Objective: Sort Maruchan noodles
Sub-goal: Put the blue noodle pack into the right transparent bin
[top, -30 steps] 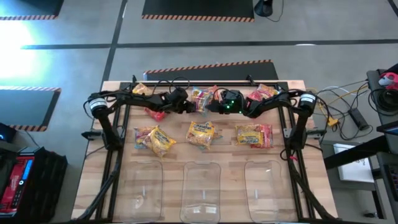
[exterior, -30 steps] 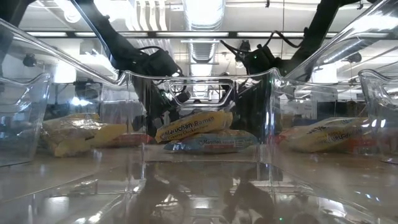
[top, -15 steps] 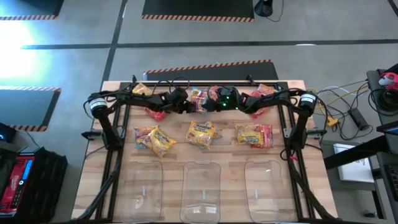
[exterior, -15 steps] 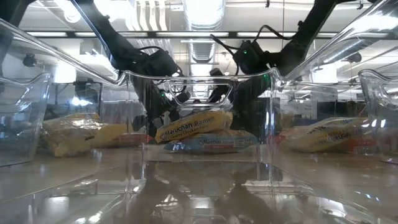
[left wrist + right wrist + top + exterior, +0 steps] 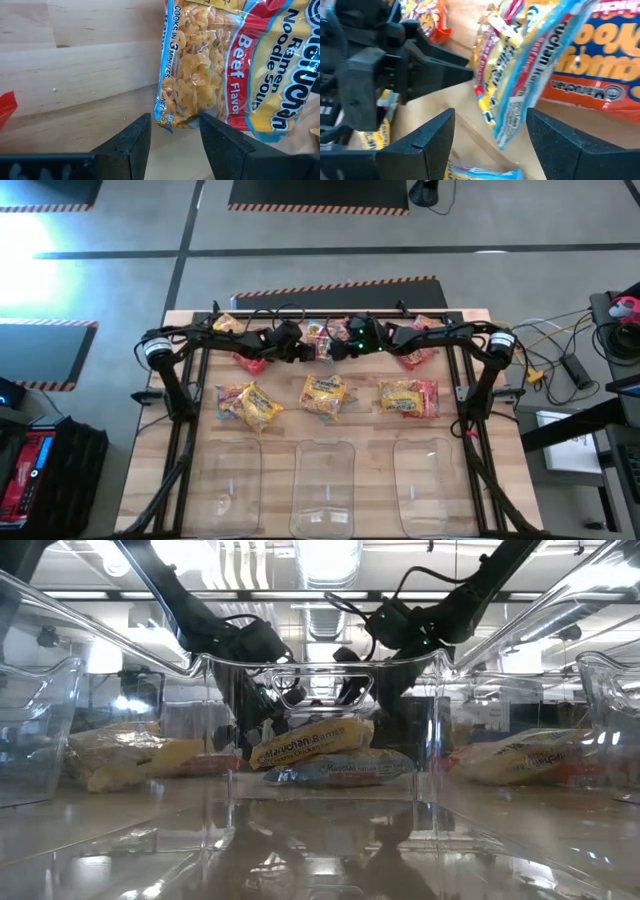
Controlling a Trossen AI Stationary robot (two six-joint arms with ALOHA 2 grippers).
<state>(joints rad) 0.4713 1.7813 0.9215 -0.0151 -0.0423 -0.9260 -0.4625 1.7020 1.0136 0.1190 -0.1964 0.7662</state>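
A beef Maruchan packet (image 5: 320, 336), yellow and red with blue edges, stands tilted on edge at the table's far middle, between my two grippers. My left gripper (image 5: 303, 350) reaches it from the left and is shut on its corner. My right gripper (image 5: 334, 349) hovers open just right of it; in the right wrist view the packet's lower edge (image 5: 506, 131) shows between its spread fingers, apart from both. More packets lie flat on the wood: three overlapping pairs in a middle row (image 5: 325, 393) and others along the far edge (image 5: 420, 340). My left gripper has the packet's blue-edged corner (image 5: 167, 117) between its two fingers, at the end by the noodle window. The fingers slant down at it from the table's left. The packet rises tilted from that corner, its printed face toward the wrist camera; whether its lower edge touches the wood is not visible.
Three clear plastic bins (image 5: 325, 485) stand in a row along the near edge. A red packet (image 5: 250, 361) lies under the left arm, a yellow-orange one (image 5: 225, 324) at the far left. Cables run along the far rail (image 5: 330, 310).
My right gripper has opened, letting go of the beef packet, and has risen a little toward the far edge while its wrist tipped up and rolled. The packet stays tilted in my left gripper.
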